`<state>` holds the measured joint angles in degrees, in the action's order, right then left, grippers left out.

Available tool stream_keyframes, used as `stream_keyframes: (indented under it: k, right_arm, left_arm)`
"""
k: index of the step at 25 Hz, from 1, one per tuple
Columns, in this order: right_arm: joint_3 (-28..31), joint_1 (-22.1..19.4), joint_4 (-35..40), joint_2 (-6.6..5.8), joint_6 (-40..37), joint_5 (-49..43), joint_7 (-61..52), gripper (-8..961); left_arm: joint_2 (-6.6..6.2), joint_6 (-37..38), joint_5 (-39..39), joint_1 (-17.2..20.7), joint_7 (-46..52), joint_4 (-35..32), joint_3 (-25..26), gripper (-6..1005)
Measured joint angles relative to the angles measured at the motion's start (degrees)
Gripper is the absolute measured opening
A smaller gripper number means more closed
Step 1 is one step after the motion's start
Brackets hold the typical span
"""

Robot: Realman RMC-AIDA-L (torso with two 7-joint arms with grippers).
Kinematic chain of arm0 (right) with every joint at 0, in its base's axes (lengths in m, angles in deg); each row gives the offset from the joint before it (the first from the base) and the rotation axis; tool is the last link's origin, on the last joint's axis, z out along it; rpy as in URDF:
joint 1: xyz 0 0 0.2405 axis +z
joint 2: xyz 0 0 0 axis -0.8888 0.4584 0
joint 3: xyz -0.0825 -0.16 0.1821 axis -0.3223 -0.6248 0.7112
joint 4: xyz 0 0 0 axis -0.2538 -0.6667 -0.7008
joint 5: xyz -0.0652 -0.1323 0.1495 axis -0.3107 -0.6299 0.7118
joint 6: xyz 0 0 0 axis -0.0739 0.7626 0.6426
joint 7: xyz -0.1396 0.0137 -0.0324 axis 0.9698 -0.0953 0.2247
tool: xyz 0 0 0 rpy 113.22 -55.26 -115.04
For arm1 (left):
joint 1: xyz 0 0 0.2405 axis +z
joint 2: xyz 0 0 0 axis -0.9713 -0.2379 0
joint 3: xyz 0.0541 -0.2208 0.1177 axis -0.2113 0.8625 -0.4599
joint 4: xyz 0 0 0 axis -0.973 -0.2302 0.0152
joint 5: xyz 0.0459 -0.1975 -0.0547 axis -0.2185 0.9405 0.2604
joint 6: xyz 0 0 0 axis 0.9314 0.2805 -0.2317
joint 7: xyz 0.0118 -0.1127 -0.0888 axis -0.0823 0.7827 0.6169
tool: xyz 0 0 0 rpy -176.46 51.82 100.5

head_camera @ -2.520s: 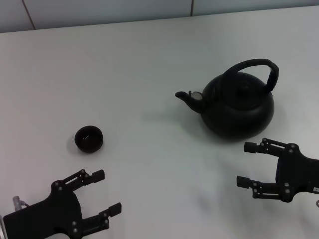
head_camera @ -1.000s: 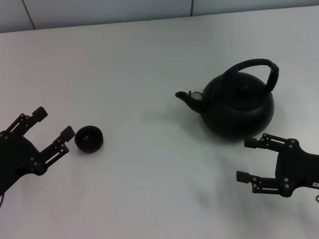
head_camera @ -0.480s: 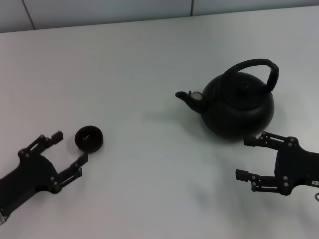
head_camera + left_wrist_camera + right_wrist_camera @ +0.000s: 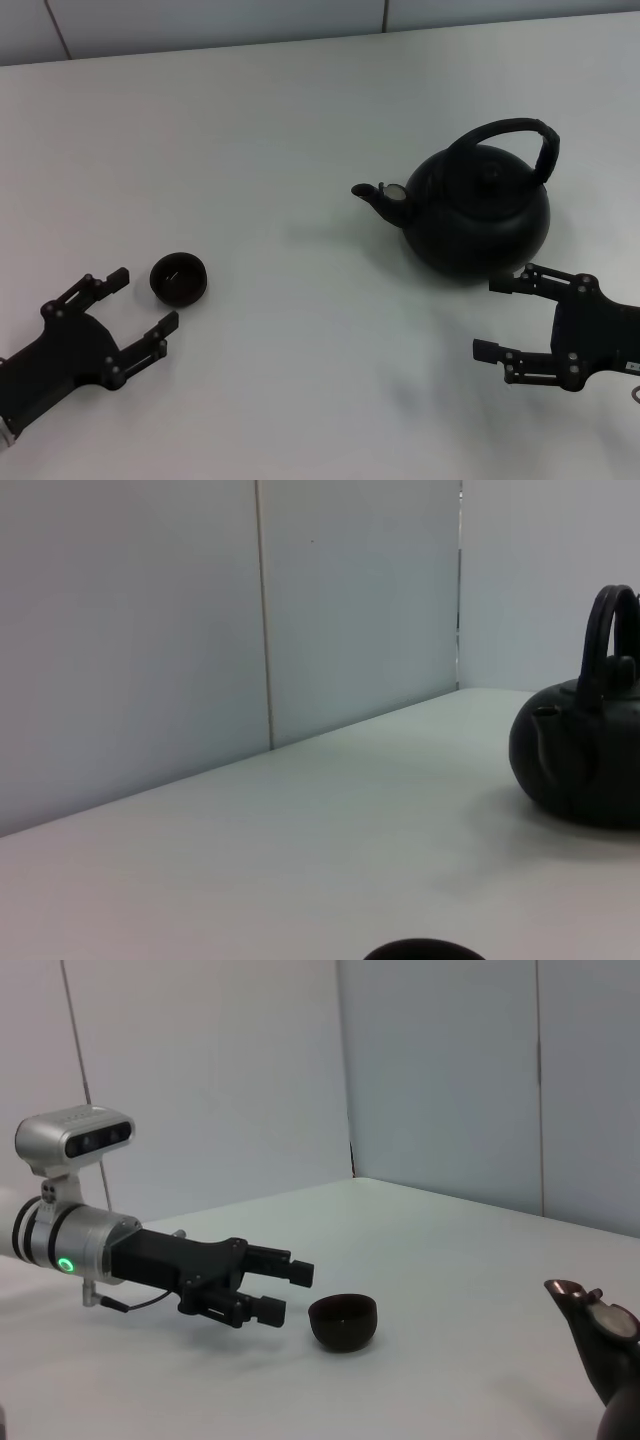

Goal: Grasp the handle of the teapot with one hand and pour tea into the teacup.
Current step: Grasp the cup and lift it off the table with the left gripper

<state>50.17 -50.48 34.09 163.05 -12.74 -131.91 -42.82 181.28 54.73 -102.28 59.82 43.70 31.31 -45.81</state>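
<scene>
Your right gripper (image 4: 488, 317) is hovering with its fingers spread apart and holding nothing, low on the right of the head view, just in front of the teapot (image 4: 478, 210); its upper finger is reaching close to the pot's base, though you cannot tell whether it is touching. Your left gripper (image 4: 145, 298) is sitting at the lower left, also released and empty, its two fingers parted and pointing toward the teacup (image 4: 178, 279), which is lying just beyond the fingertips and apart from them; the right wrist view is showing the same thing, with the left gripper (image 4: 284, 1290) level with the table and the teacup (image 4: 343, 1321) just beside its fingertips. You are looking at a white table (image 4: 280, 130) carrying both pieces, well apart from each other. The teapot is standing upright on the right side, its spout (image 4: 372, 194) pointing toward the left, and the handle (image 4: 522, 138) is arching upright over the lid, with no finger on it. The left wrist view is showing the teapot (image 4: 585, 760) far off, and only the teacup (image 4: 424, 950) rim at the edge of the picture.
</scene>
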Motion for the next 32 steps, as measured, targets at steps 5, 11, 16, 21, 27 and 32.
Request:
stream_keyframes:
  k: [5, 11, 16, 21, 27, 32]
  right_arm:
    - [0.0, -0.01, 0.06, 0.0, 0.0, 0.0, -0.08, 817]
    - [0.0, -0.02, 0.26, 0.0, -0.27, 0.01, -0.33, 817]
    - [0.09, -0.11, 0.33, 0.0, -0.5, 0.07, -0.44, 817]
    - [0.09, -0.18, 0.47, 0.0, -0.62, 0.09, -0.46, 818]
    - [0.09, -0.2, 0.54, 0.0, -0.63, 0.09, -0.46, 818]
    - [0.09, -0.1, 0.6, 0.0, -0.63, 0.09, -0.46, 818]
  left_arm:
    - [0.21, -0.79, 0.3, -1.31, 0.0, 0.66, 0.05, 798]
    - [0.25, -4.45, 0.36, -3.87, 0.0, 2.65, 0.02, 798]
    - [0.37, -6.74, 0.38, -5.81, 0.0, 3.74, 0.09, 797]
    - [0.43, -7.51, 0.38, -6.82, 0.0, 4.41, 0.03, 797]
    - [0.43, -7.65, 0.4, -7.41, 0.0, 4.82, 0.04, 797]
    - [0.43, -7.83, 0.44, -7.57, 0.0, 5.17, 0.08, 797]
